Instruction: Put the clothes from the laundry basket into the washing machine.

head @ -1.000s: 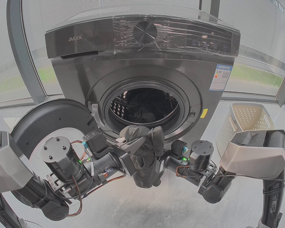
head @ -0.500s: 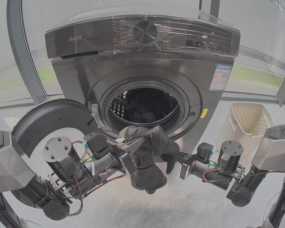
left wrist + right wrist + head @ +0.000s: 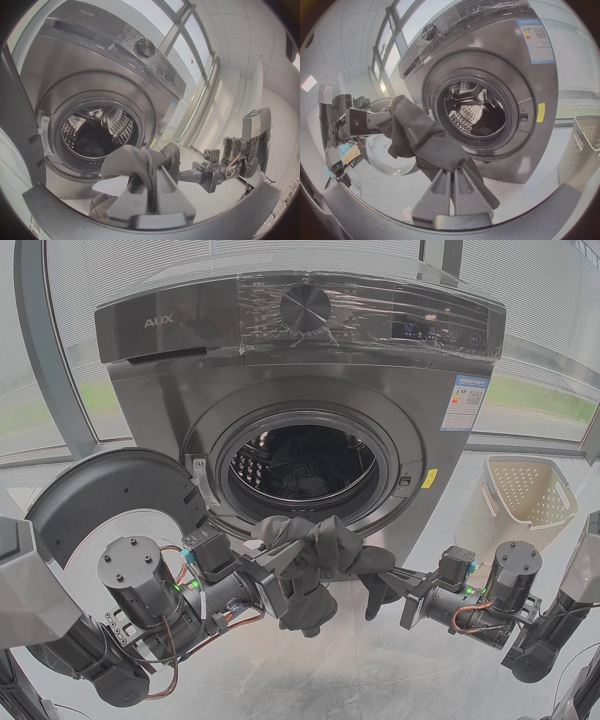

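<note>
A dark grey garment (image 3: 319, 549) hangs stretched between both grippers, just in front of and below the washing machine's open drum (image 3: 303, 462). My left gripper (image 3: 281, 551) is shut on its left end, and the cloth drapes over the fingers (image 3: 175, 200) in the left wrist view. My right gripper (image 3: 382, 574) is shut on its right end (image 3: 425, 137), with a loose flap hanging beneath. Dark clothes (image 3: 300, 468) lie inside the drum. The cream laundry basket (image 3: 525, 496) stands on the floor to the right of the machine.
The round washer door (image 3: 106, 490) is swung open to the left, behind my left arm. Grey tiled floor (image 3: 350, 671) lies free below the garment. Glass walls stand behind the machine.
My right arm has swung out to the right with its end of the garment, spreading the bunched cloth sideways. My left arm has stayed almost in place.
</note>
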{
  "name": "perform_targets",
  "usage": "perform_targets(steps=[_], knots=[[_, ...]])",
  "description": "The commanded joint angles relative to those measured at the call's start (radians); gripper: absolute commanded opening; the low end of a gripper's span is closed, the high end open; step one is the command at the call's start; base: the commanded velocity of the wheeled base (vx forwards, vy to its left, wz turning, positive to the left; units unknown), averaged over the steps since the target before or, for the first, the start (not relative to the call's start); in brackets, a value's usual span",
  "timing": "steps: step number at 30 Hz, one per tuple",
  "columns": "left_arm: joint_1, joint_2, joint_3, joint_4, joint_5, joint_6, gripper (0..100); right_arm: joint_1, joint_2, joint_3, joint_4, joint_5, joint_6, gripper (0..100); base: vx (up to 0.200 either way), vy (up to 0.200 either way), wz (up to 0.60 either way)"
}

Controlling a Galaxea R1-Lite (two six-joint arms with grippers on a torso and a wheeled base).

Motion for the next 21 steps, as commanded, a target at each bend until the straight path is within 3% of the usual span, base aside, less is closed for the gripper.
perform_targets(steps=[1,2,16,21], knots=[[-0.012,0.022,0.013,-0.001,-0.003,0.004,0,0.001,-0.025,0.003,-0.001,-0.001,0.0,0,0.0,0.0,0.0],[-0.015,0.022,0.013,-0.001,-0.003,0.003,100,0.001,-0.027,0.003,-0.001,-0.003,0.0,0,0.0,0.0,0.0],[-0.01,0.135,0.033,-0.002,0.001,0.004,100,0.006,-0.105,-0.038,-0.013,-0.013,-0.002,0,0.0,0.0,0.0],[-0.01,0.155,0.053,-0.002,0.0,0.006,100,0.006,-0.103,-0.09,-0.004,-0.053,-0.002,0,0.0,0.0,0.0]])
